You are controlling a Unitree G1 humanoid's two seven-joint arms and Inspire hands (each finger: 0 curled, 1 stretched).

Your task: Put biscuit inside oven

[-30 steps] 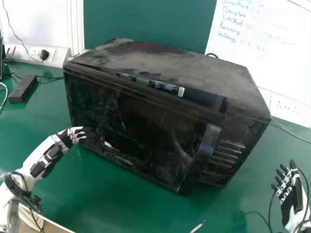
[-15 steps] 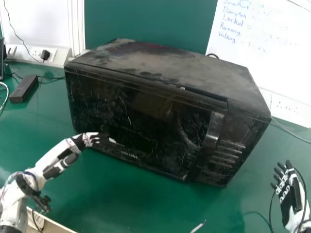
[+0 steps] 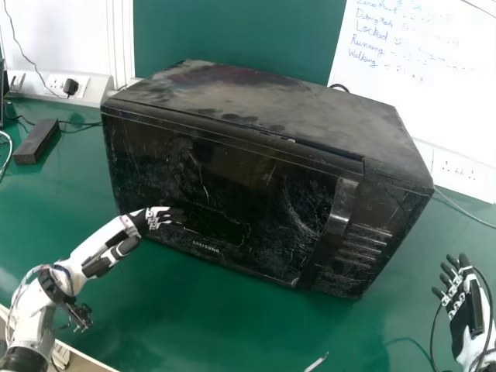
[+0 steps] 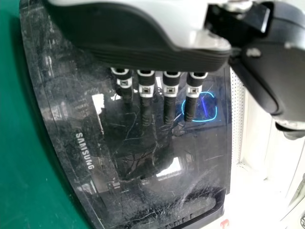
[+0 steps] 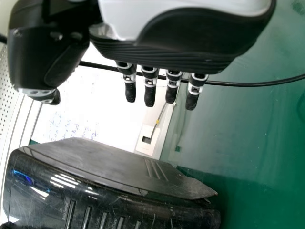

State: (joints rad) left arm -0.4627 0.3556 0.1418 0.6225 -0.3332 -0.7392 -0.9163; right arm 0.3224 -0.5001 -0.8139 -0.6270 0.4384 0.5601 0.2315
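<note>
My left hand [image 3: 159, 218] is at the lower left part of the black oven's front door [image 3: 232, 186], fingers straight; the door is closed or nearly so. In the left wrist view the left hand [image 4: 169, 90] has its fingers extended over the glossy oven door [image 4: 138, 176]. My right hand [image 3: 468, 306] stands off to the right of the oven, fingers extended and holding nothing. The right hand [image 5: 150, 83] in the right wrist view is open, with the oven [image 5: 114, 176] beyond it. The biscuit cannot be made out.
A black power adapter [image 3: 36, 141] lies on the green table [image 3: 201, 325] at the left, with cables near the wall sockets. A whiteboard [image 3: 426, 85] stands behind at the right. A thin pale object [image 3: 316, 363] lies at the front edge.
The oven door, ajar at its top and right side a second ago, has swung in against the body. My left hand has moved right along the door's front. The right hand has barely moved.
</note>
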